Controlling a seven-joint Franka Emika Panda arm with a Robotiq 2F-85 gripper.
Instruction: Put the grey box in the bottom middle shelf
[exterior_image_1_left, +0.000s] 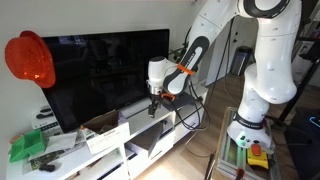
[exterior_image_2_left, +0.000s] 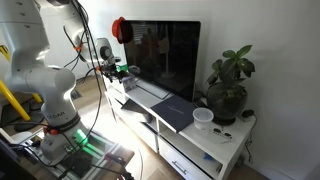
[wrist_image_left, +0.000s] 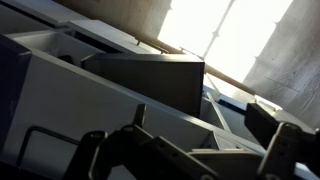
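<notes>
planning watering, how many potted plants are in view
1. The leafy green potted plant stands on the long white TV bench, at the end farthest from the white robot arm, beside the black television. Others may be hidden out of frame.

A white robot arm (exterior_image_1_left: 255, 60) reaches from the right toward the middle of the scene. Its end effector (exterior_image_1_left: 153, 108) points down just above the white tabletop (exterior_image_1_left: 140, 118), in front of 1 large black television (exterior_image_1_left: 105, 75). Left of it sits an open box with brown inside (exterior_image_1_left: 103, 125). At the near left lies a green item (exterior_image_1_left: 28, 147), and a red-orange object (exterior_image_1_left: 30, 60) hangs above.
</notes>
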